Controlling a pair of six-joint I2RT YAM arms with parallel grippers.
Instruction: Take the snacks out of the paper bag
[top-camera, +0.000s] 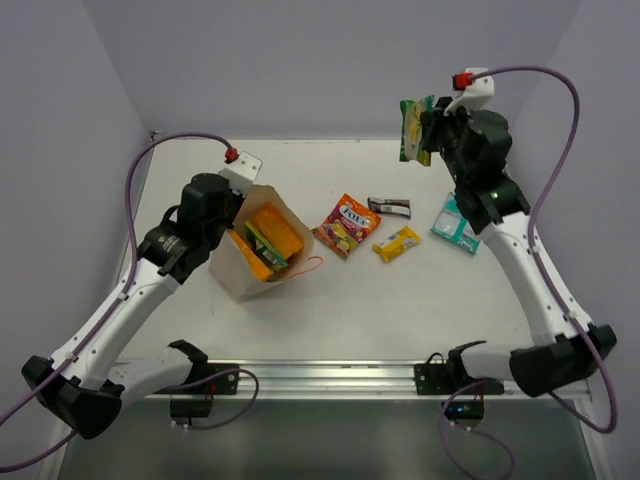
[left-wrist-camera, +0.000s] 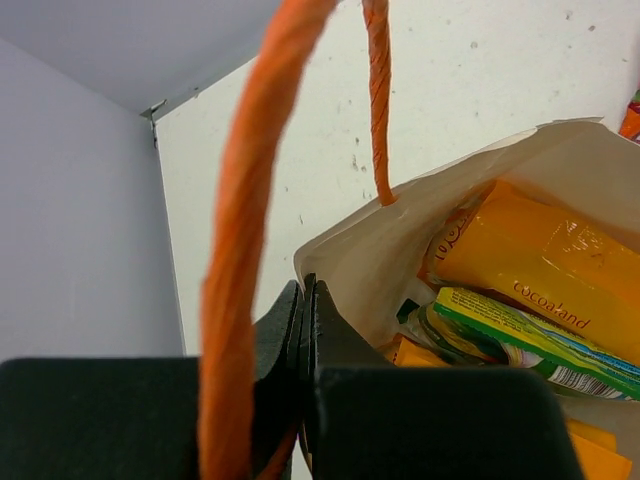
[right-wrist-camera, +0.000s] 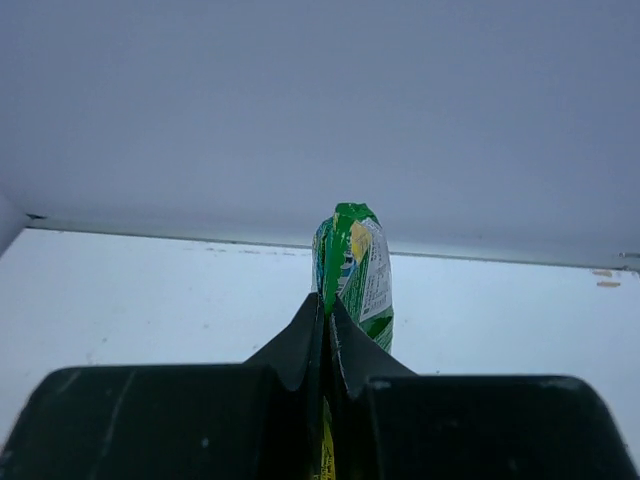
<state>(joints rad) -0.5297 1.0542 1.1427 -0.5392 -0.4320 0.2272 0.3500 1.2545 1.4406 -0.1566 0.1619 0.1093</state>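
Observation:
The cream paper bag (top-camera: 240, 272) stands tilted on the left of the table, mouth open. An orange packet (top-camera: 277, 230) and a green packet (top-camera: 266, 246) show inside it. My left gripper (top-camera: 236, 213) is shut on the bag's rim. In the left wrist view the shut left gripper (left-wrist-camera: 307, 298) pinches the paper bag (left-wrist-camera: 355, 255) beside its orange string handle (left-wrist-camera: 240, 290), with an orange packet (left-wrist-camera: 530, 262) and a green packet (left-wrist-camera: 530, 338) in the bag. My right gripper (top-camera: 427, 132) is raised over the back right, shut on a green packet (top-camera: 412, 128). In the right wrist view that green packet (right-wrist-camera: 357, 262) sticks up from the right gripper (right-wrist-camera: 327, 305).
On the table right of the bag lie a red-yellow packet (top-camera: 347, 224), a dark brown bar (top-camera: 389, 206), a small yellow packet (top-camera: 397, 243) and a teal packet (top-camera: 455, 222). The bag's second orange handle (top-camera: 305, 268) sticks out from the rim. Walls close off the back and both sides.

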